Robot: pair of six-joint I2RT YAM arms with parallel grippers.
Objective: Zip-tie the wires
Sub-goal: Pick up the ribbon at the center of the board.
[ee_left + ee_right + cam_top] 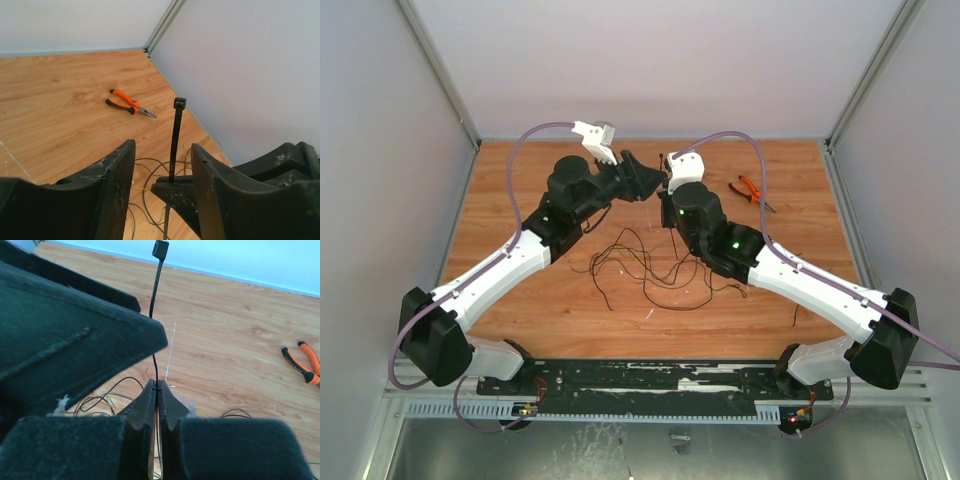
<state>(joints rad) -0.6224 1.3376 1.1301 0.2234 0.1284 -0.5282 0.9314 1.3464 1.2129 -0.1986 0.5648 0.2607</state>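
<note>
The wires [640, 262] lie as a loose tangle of thin dark strands on the wooden table, between the two arms. My right gripper [157, 385] is shut on a black zip tie [156, 290] and holds it upright above the table, head at the top. My left gripper [163, 145] is open, and its jaws straddle the zip tie [176, 135] and the right gripper's fingertips [175, 192] without touching the tie. In the top view both grippers [642, 180] [665, 195] meet at the back centre, above and behind the wires. Wire loops show below both grippers [145, 165] [100, 397].
Orange-handled pliers [752, 190] lie on the table at the back right, also in the left wrist view [129, 104] and the right wrist view [305, 365]. Grey walls close in the table at the back and both sides.
</note>
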